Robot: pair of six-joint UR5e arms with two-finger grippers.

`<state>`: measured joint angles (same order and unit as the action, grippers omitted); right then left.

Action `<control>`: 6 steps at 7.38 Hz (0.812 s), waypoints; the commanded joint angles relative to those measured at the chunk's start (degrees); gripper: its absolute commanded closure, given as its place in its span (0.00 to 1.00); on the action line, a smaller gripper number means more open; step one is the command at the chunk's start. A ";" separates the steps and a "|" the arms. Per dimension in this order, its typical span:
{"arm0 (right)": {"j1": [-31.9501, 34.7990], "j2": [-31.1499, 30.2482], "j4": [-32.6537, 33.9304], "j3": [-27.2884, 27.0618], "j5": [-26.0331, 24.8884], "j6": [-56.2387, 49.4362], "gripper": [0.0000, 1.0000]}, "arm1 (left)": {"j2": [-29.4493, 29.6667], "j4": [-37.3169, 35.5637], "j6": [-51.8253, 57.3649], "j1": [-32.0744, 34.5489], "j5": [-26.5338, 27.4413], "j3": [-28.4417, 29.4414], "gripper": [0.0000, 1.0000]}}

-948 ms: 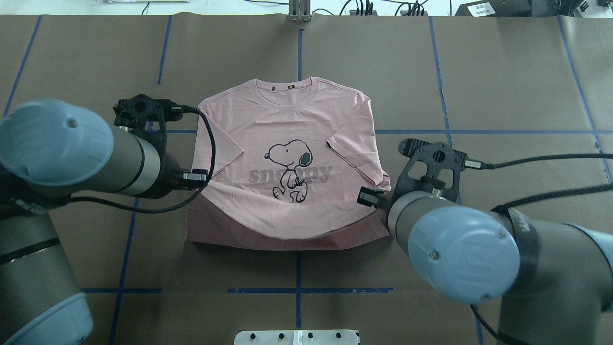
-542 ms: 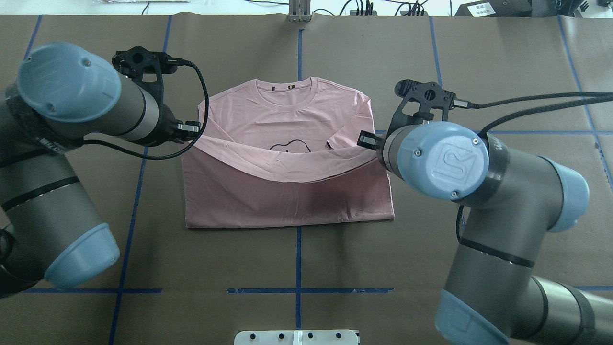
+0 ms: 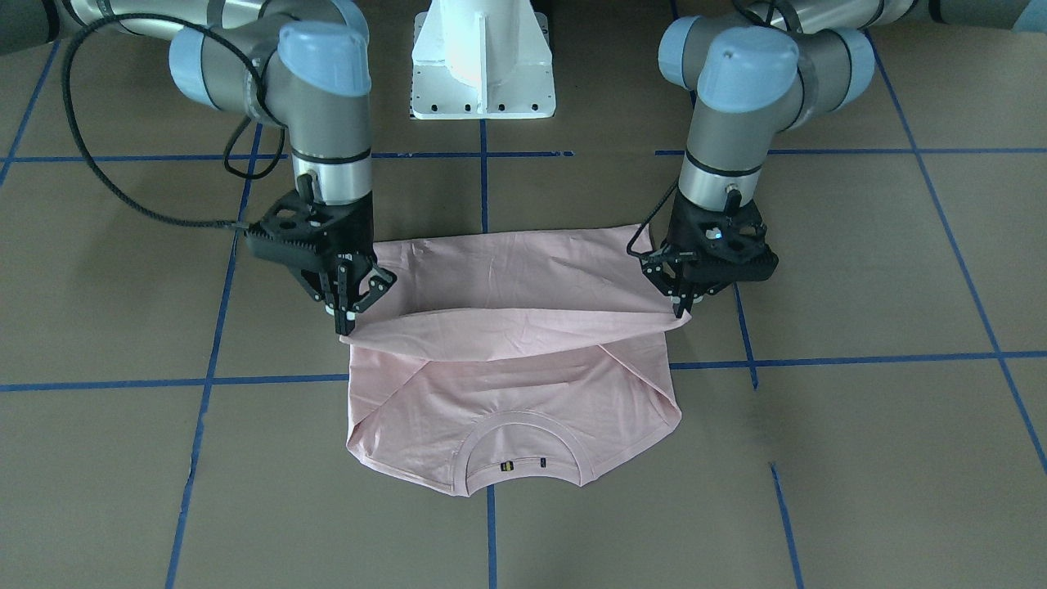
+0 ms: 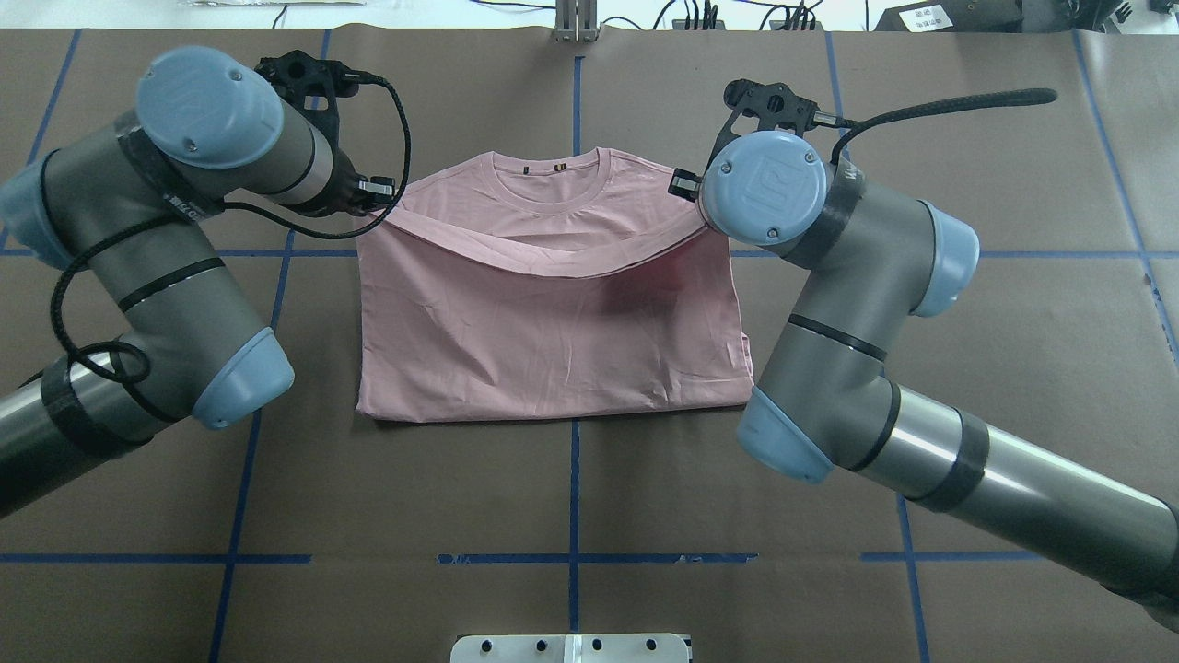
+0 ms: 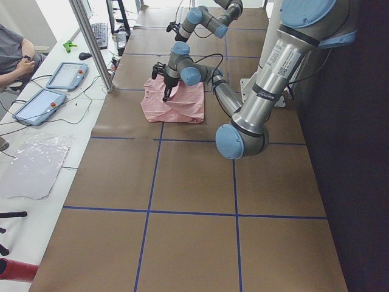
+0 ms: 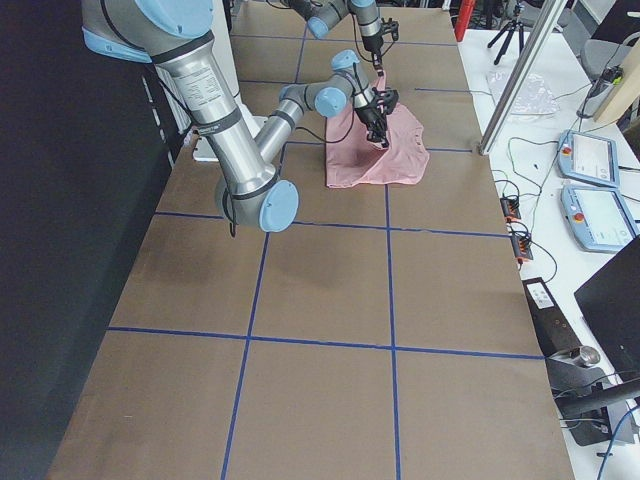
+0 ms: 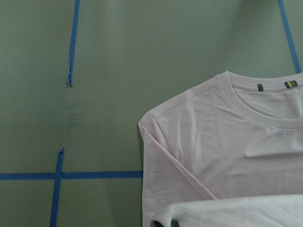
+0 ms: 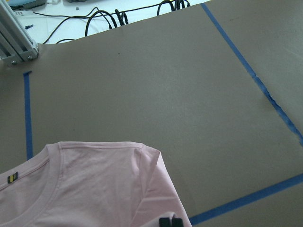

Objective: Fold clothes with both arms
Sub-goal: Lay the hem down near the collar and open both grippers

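Note:
The pale pink T-shirt lies on the brown table, its collar at the far side. Its lower hem is lifted and drawn over the chest, so the Snoopy print is hidden. My left gripper is shut on one corner of the hem; in the overhead view it sits under its wrist. My right gripper is shut on the other corner and also shows in the overhead view. The hem sags between them just short of the collar. Both wrist views show the hem at the fingertips.
The white pedestal base stands at the robot's side of the table. Blue tape lines cross the brown cover. An aluminium post stands at the far edge. Tablets and an operator's arm are beyond the table.
Both grippers have carried the hem away from the robot toward the collar. The folded layer now covers the Snoopy print, and both arms have stretched forward.

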<state>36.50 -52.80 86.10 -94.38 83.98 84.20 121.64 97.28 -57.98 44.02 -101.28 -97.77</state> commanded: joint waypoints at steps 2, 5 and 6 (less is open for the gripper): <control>2.52 4.29 -13.39 18.24 0.92 -1.23 1.00 | 0.79 13.86 1.91 0.55 0.99 14.94 1.00; 3.40 4.29 -13.50 18.97 1.53 -1.32 1.00 | 0.88 14.69 2.35 0.55 1.35 15.85 1.00; 3.84 4.29 -13.50 19.31 1.79 -2.01 1.00 | 1.58 14.69 2.26 0.55 1.35 16.11 1.00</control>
<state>39.81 -48.55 72.67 -75.49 85.51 82.73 122.66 111.81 -55.74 44.56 -99.97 -81.99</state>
